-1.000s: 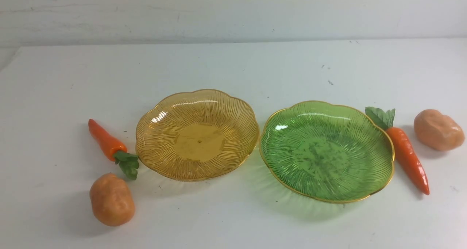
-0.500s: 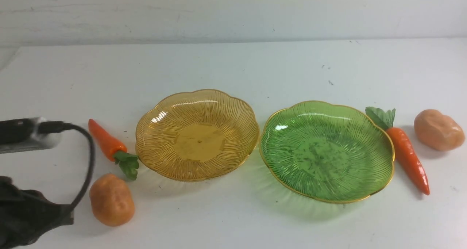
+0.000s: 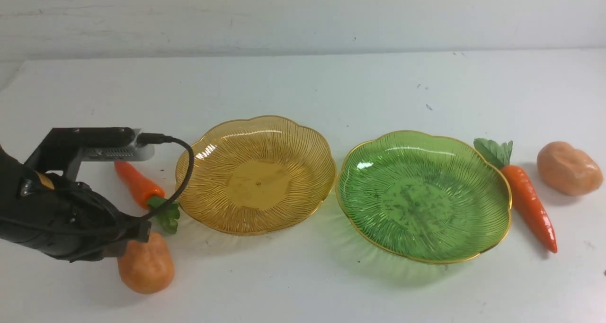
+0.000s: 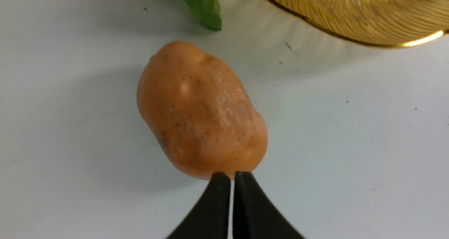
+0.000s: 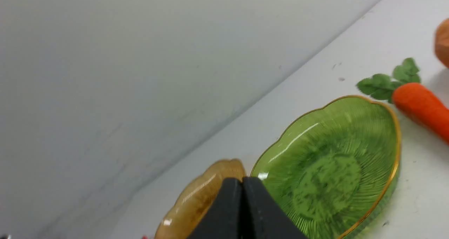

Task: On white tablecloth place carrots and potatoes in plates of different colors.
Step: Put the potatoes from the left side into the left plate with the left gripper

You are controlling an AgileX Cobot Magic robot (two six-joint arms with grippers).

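The table point(image 3: 303, 81) is covered by the white tablecloth point(image 3: 293, 290), plain with a few dark specks. Near its middle lie the two plates, both holding nothing: the amber plate point(image 3: 255, 181) on the left and the green plate point(image 3: 421, 200) on the right, their gold rims just beside each other. The short carrot point(image 3: 139, 186) lies toward the left edge of the table, just beside the amber plate, its point toward the far left corner and its leaves toward the near edge; the left arm point(image 3: 57, 219) crosses in front of part of it. The left potato point(image 3: 147, 268) sits just beyond those leaves, closer to the near edge. The left hand point(image 4: 229, 177) has its two black fingers pressed together with nothing between them, the tips well above this potato. The long carrot point(image 3: 530, 204) lies along the green plate's right rim, leaves toward the far edge and point toward the near right corner. The right potato point(image 3: 568, 168) rests near it, close to the right edge. The right hand point(image 5: 242, 183) is likewise closed on nothing, seen only from its own wrist with both plates in front of it.
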